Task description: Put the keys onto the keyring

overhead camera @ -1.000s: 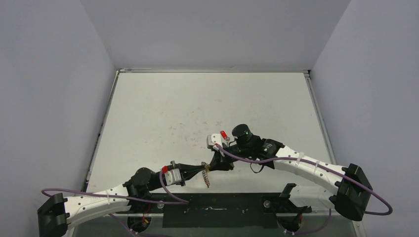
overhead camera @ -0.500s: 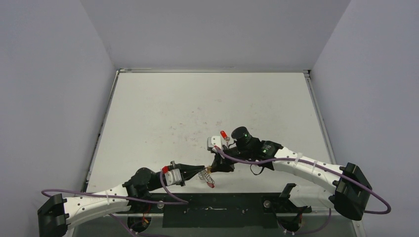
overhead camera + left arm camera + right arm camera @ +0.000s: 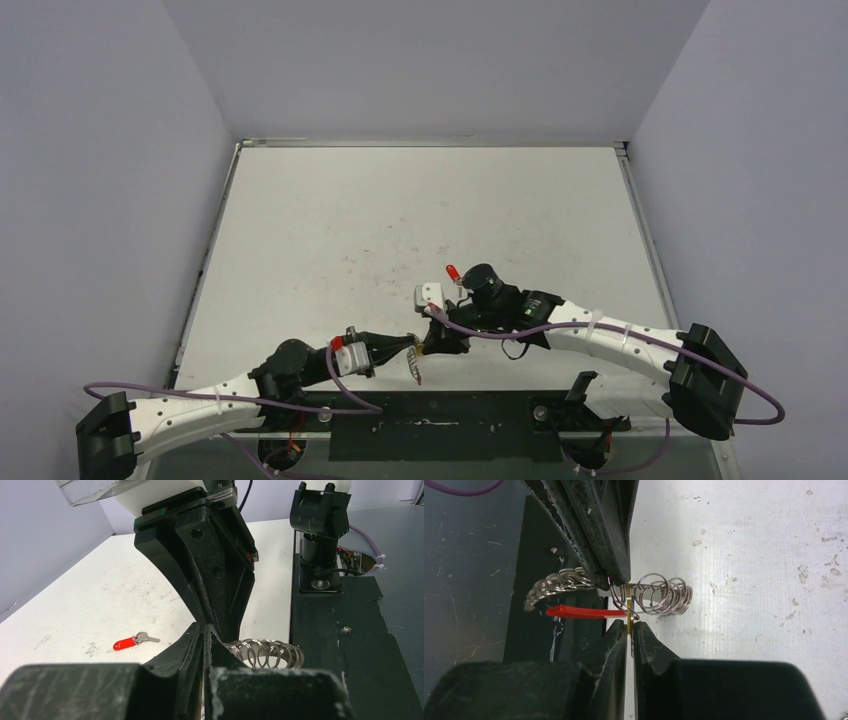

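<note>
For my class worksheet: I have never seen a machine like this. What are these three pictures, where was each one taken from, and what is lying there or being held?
These are two robot arms bolted at the near edge of a white table. The wide picture looks down from above and behind them; the other two come from small cameras on each wrist, so each shows its own fingers at the bottom. The left end effector is shut on the keyring, a coiled wire loop. The right end effector is shut on a thin yellow-edged piece, apparently the yellow key, right at the coil. The red key lies loose on the table.
</note>
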Robot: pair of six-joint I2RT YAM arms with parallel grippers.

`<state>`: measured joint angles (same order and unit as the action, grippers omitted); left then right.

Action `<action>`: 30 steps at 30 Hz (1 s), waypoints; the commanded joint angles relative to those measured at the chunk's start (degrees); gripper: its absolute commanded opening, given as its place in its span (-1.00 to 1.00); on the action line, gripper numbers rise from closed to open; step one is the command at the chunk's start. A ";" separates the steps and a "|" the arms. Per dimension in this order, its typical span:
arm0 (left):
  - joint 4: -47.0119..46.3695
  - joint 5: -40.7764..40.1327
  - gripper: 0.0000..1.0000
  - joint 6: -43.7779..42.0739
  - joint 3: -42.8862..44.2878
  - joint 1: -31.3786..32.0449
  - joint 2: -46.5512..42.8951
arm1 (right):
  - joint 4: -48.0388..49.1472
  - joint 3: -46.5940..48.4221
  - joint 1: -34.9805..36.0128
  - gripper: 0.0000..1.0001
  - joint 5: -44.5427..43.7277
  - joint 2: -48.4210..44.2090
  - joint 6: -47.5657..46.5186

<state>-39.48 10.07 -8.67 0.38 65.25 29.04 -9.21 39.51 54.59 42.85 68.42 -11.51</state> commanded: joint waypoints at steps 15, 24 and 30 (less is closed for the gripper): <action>-4.51 0.20 -1.00 0.67 -0.38 0.22 -0.12 | 4.95 -1.04 2.83 -0.51 -7.63 -2.99 1.38; -4.45 0.39 -1.00 0.68 -0.38 0.22 -0.32 | 8.38 -4.59 1.27 -0.22 -6.27 -12.54 -0.08; -4.41 0.63 -1.00 0.62 -0.38 0.25 -0.14 | 11.98 -4.42 1.14 -0.21 -3.49 -11.60 -0.54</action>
<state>-39.70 10.13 -8.56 0.38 65.25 29.15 -3.01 35.00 56.16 36.18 56.25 -10.96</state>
